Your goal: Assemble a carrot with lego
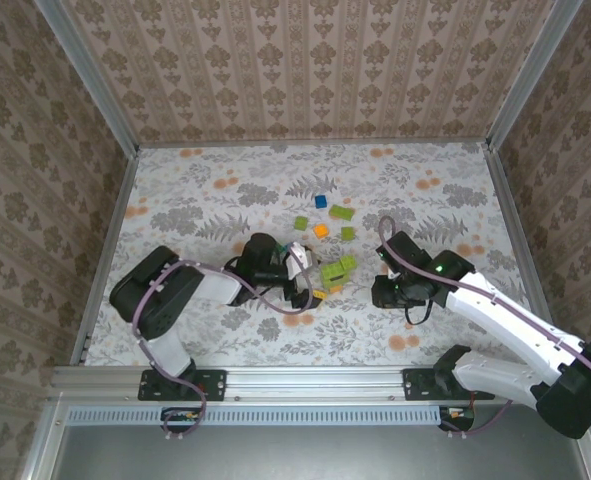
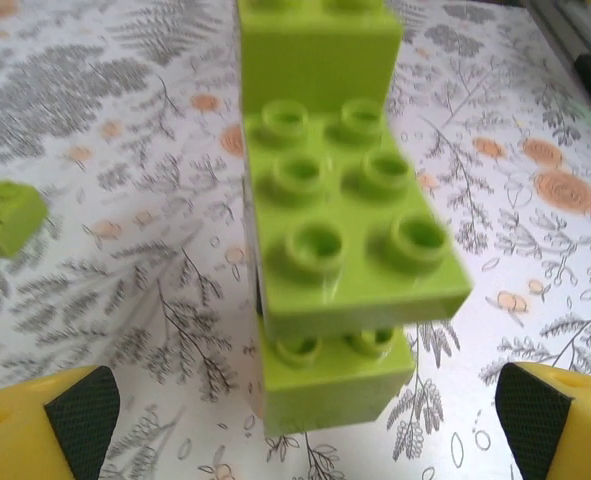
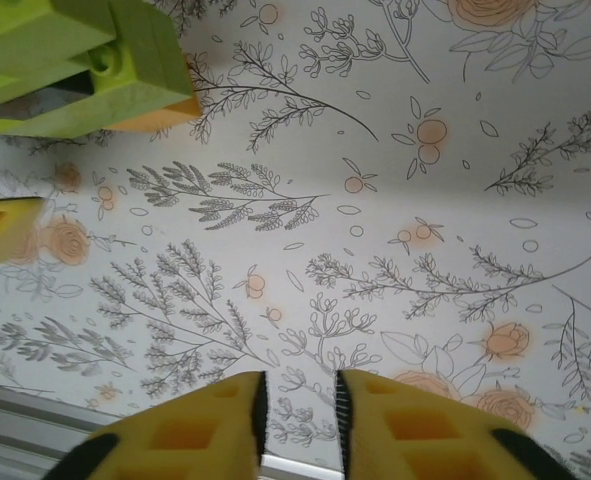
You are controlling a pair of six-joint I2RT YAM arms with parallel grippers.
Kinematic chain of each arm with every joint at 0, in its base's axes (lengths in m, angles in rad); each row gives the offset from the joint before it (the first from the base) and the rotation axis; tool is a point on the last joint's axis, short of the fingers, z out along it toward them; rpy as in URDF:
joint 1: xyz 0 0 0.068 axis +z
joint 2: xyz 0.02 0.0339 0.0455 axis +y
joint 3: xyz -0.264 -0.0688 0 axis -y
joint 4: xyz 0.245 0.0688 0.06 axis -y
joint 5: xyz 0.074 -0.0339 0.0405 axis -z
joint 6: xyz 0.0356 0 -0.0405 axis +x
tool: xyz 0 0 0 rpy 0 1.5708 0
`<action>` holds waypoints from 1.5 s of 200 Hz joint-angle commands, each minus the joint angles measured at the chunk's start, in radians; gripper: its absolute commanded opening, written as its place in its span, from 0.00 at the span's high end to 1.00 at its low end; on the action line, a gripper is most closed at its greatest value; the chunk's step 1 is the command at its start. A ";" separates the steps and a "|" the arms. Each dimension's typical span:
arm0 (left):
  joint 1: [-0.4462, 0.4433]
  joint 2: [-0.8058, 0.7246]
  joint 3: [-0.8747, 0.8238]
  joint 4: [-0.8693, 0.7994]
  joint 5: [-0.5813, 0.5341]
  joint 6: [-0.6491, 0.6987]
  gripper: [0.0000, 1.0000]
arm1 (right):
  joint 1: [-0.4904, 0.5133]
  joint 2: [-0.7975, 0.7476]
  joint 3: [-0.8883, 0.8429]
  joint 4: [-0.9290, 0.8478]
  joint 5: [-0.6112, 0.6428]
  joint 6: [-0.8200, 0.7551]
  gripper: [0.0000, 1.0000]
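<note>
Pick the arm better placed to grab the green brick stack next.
Left, probably. The left gripper stands open either side of the green brick stack; the right gripper, narrowly parted, hangs over the table off to its side.

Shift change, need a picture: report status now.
Left tool open around carrot, no contact. Right tool barely open, empty. Loose bricks beyond carrot, nothing blocking.

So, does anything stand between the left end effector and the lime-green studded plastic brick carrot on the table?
Nothing visible does. The lime-green studded plastic brick carrot lies directly ahead of the open left end effector, with bare floral table on both sides. One loose lime-green brick lies apart, off to the side.
</note>
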 commanded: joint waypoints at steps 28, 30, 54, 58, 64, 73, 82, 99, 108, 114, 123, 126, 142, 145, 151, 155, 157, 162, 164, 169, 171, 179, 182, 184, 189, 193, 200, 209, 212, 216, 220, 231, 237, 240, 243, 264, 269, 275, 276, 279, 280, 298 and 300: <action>-0.043 -0.202 0.007 -0.207 -0.059 0.017 0.00 | 0.012 -0.058 -0.069 0.091 0.048 -0.013 0.53; -0.045 -0.210 0.005 -0.212 -0.062 0.017 0.00 | 0.012 -0.059 -0.073 0.095 0.048 -0.012 0.53; -0.056 -0.286 -0.018 -0.211 -0.070 -0.009 0.00 | 0.022 -0.063 -0.097 0.144 0.051 -0.010 0.50; -0.056 -0.299 -0.022 -0.210 -0.071 -0.016 0.00 | 0.025 -0.061 -0.100 0.153 0.052 -0.010 0.50; -0.057 -0.316 -0.029 -0.207 -0.073 -0.026 0.00 | 0.031 -0.056 -0.104 0.164 0.056 -0.010 0.49; -0.057 -0.343 -0.040 -0.204 -0.073 -0.038 0.00 | 0.038 -0.048 -0.109 0.175 0.067 -0.008 0.49; -0.057 -0.364 -0.048 -0.206 -0.124 -0.046 0.00 | 0.042 -0.038 -0.115 0.182 0.082 -0.008 0.49; -0.054 -0.401 -0.062 -0.224 -0.199 -0.052 0.00 | 0.043 -0.020 -0.119 0.194 0.107 -0.017 0.49; -0.053 -0.424 -0.071 -0.229 -0.245 -0.053 0.00 | 0.043 -0.009 -0.119 0.205 0.112 -0.019 0.48; -0.051 -0.438 -0.077 -0.229 -0.276 -0.059 0.00 | 0.043 -0.001 -0.117 0.214 0.113 -0.022 0.48; -0.043 -0.462 -0.088 -0.224 -0.310 -0.066 0.00 | 0.042 0.015 -0.112 0.227 0.109 -0.028 0.48; -0.040 -0.470 -0.092 -0.221 -0.317 -0.070 0.00 | 0.043 0.023 -0.108 0.230 0.108 -0.029 0.48; -0.021 -0.513 -0.128 -0.188 -0.372 -0.094 0.00 | 0.043 0.073 -0.079 0.237 0.113 -0.039 0.47; -0.017 -0.519 -0.135 -0.177 -0.380 -0.099 0.00 | 0.043 0.084 -0.072 0.237 0.116 -0.042 0.47; -0.012 -0.532 -0.149 -0.159 -0.394 -0.107 0.00 | 0.043 0.104 -0.060 0.240 0.119 -0.047 0.47; -0.008 -0.542 -0.159 -0.150 -0.408 -0.113 0.00 | 0.043 0.117 -0.051 0.242 0.121 -0.050 0.47; -0.006 -0.544 -0.161 -0.146 -0.415 -0.116 0.00 | 0.043 0.125 -0.047 0.242 0.121 -0.052 0.47; -0.002 -0.549 -0.169 -0.137 -0.433 -0.128 0.00 | 0.043 0.141 -0.037 0.242 0.125 -0.055 0.47; 0.000 -0.550 -0.170 -0.134 -0.440 -0.131 0.00 | 0.043 0.147 -0.033 0.244 0.126 -0.055 0.47; 0.007 -0.552 -0.173 -0.129 -0.452 -0.141 0.00 | 0.043 0.163 -0.023 0.247 0.130 -0.059 0.47; 0.009 -0.552 -0.175 -0.128 -0.454 -0.144 0.00 | 0.043 0.169 -0.019 0.248 0.130 -0.060 0.47; 0.018 -0.549 -0.174 -0.127 -0.454 -0.156 0.00 | 0.043 0.191 -0.005 0.252 0.132 -0.063 0.47; 0.020 -0.546 -0.172 -0.128 -0.452 -0.161 0.00 | 0.043 0.199 -0.001 0.255 0.133 -0.065 0.47; 0.023 -0.543 -0.171 -0.128 -0.451 -0.164 0.00 | 0.043 0.204 0.002 0.256 0.132 -0.066 0.47; 0.026 -0.536 -0.166 -0.132 -0.446 -0.168 0.00 | 0.043 0.217 0.009 0.260 0.133 -0.068 0.47; 0.028 -0.529 -0.161 -0.138 -0.441 -0.170 0.00 | 0.043 0.226 0.015 0.262 0.131 -0.070 0.47; 0.032 -0.516 -0.149 -0.150 -0.429 -0.170 0.00 | 0.042 0.243 0.024 0.265 0.134 -0.073 0.47; 0.035 -0.499 -0.138 -0.160 -0.417 -0.169 0.00 | 0.042 0.268 0.042 0.259 0.144 -0.074 0.47; 0.035 -0.494 -0.135 -0.162 -0.415 -0.168 0.00 | 0.042 0.274 0.048 0.258 0.148 -0.076 0.47; 0.035 -0.490 -0.132 -0.164 -0.412 -0.169 0.00 | 0.041 0.284 0.053 0.255 0.152 -0.076 0.47; 0.037 -0.485 -0.131 -0.164 -0.412 -0.169 0.00 | 0.040 0.291 0.057 0.253 0.156 -0.077 0.47; 0.041 -0.480 -0.135 -0.156 -0.411 -0.170 0.00 | 0.040 0.308 0.069 0.250 0.166 -0.077 0.47; 0.042 -0.480 -0.138 -0.150 -0.412 -0.172 0.00 | 0.037 0.315 0.072 0.249 0.168 -0.076 0.47; 0.043 -0.480 -0.139 -0.147 -0.410 -0.172 0.00 | 0.036 0.317 0.073 0.248 0.170 -0.076 0.47; 0.045 -0.481 -0.141 -0.144 -0.409 -0.172 0.00 | 0.034 0.318 0.075 0.248 0.171 -0.077 0.47; 0.049 -0.485 -0.146 -0.137 -0.403 -0.172 0.00 | 0.023 0.323 0.079 0.242 0.182 -0.074 0.47; 0.049 -0.485 -0.145 -0.136 -0.402 -0.172 0.00 | 0.021 0.323 0.079 0.242 0.185 -0.073 0.47; 0.051 -0.483 -0.145 -0.134 -0.401 -0.173 0.00 | 0.017 0.325 0.083 0.241 0.187 -0.074 0.47; 0.051 -0.483 -0.145 -0.134 -0.401 -0.172 0.00 | 0.016 0.325 0.083 0.242 0.187 -0.074 0.47; 0.050 -0.484 -0.146 -0.132 -0.401 -0.172 0.00 | 0.014 0.326 0.085 0.241 0.189 -0.074 0.47; 0.050 -0.483 -0.146 -0.132 -0.400 -0.172 0.00 | 0.014 0.326 0.084 0.241 0.190 -0.074 0.47; 0.053 -0.477 -0.144 -0.131 -0.395 -0.171 0.00 | 0.002 0.326 0.096 0.232 0.199 -0.077 0.47; 0.053 -0.477 -0.144 -0.131 -0.394 -0.171 0.00 | 0.001 0.326 0.097 0.232 0.199 -0.078 0.47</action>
